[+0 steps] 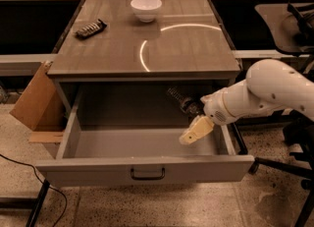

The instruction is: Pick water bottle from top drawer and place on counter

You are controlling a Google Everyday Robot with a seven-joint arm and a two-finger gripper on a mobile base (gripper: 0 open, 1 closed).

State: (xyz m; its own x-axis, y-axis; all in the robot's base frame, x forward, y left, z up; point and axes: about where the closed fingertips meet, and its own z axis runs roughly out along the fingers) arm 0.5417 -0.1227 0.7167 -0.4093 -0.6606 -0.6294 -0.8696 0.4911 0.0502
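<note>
The top drawer is pulled wide open below the counter. The water bottle lies on its side at the back right of the drawer, partly in shadow under the counter edge. My gripper, tan at the end of the white arm, hangs over the drawer's right side. It is just in front of and slightly right of the bottle, apart from it.
A white bowl and a dark ribbed object sit on the counter's far part. A tan cardboard box leans at the drawer's left. A chair stands to the right. A cable runs on the floor.
</note>
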